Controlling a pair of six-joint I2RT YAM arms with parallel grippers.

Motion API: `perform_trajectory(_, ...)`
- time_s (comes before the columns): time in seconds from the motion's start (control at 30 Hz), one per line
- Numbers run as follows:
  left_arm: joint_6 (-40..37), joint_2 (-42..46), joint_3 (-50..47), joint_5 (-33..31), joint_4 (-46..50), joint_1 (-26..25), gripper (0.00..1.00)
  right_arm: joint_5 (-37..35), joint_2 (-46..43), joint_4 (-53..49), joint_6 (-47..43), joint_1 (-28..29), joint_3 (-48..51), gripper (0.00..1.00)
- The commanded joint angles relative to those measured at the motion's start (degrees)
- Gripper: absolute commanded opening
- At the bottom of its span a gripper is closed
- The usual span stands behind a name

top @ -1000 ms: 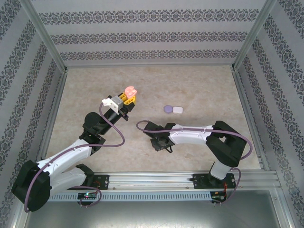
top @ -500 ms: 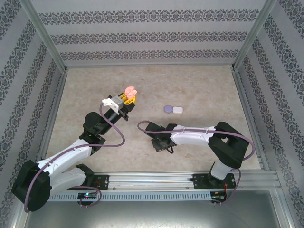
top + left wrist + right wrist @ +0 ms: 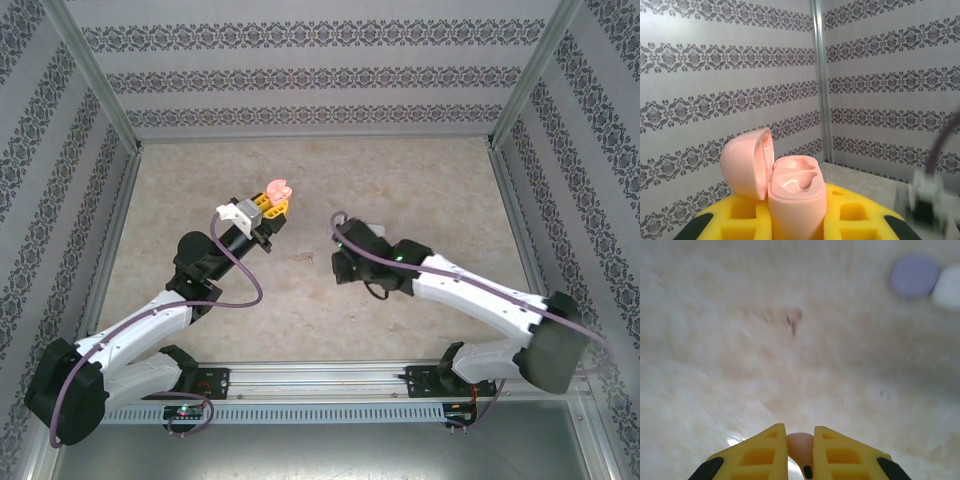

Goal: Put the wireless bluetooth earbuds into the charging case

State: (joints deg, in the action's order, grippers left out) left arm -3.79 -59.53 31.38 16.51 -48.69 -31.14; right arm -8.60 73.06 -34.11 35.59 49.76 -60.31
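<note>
Right wrist view motion-smeared. Purple case (image 3: 914,276) blurred; white case (image 3: 949,286) cut by right edge. Small pinkish speck (image 3: 793,320) too blurred to name. Pinkish earbud (image 3: 800,441) mostly hidden between right gripper (image 3: 800,432) fingers.

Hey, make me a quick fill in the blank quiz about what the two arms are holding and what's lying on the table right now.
1. The left pincer holds a pink charging case whose lid stands ____.
2. The earbud pinched in the right pincer is coloured ____.
3. On the table, the round case beside the white case is coloured ____.
Missing words: open; pink; purple.
</note>
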Motion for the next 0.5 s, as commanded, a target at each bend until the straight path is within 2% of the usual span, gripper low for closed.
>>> perform_trajectory(0.0,-1.65,-0.56,2.27,3.02,1.04,-0.52,0.0,-1.91,-4.22,0.09,-3.68,-2.59,-6.05,0.15)
perform_trajectory(0.17,-2.31,-2.45,2.47,5.23,1.05,-0.55,0.0,-1.66,-5.51,1.78,-8.25,-4.83,-15.65,0.15)
perform_trajectory(0.3,-2.71,-4.54,3.12,9.52,1.05,-0.64,0.0,-0.93,-4.08,3.26,-11.28,-4.84,-22.47,0.15)
perform_trajectory(0.47,-3.73,-7.51,4.28,12.75,-1.08,-0.59,0.0,2.34,-2.54,7.98,-13.09,-4.47,-25.2,0.15)
